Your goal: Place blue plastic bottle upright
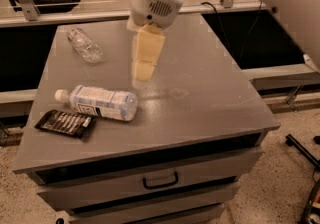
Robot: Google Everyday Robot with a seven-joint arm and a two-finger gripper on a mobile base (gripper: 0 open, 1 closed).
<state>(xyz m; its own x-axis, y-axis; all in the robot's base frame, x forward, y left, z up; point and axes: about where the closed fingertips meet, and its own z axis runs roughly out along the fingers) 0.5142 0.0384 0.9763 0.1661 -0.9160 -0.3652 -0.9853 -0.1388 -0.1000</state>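
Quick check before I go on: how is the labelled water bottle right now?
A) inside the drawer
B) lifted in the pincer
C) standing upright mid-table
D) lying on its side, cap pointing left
D: the labelled water bottle lies on its side on the table beside the dark packet, while the pincer hangs over the table behind it, not touching it.
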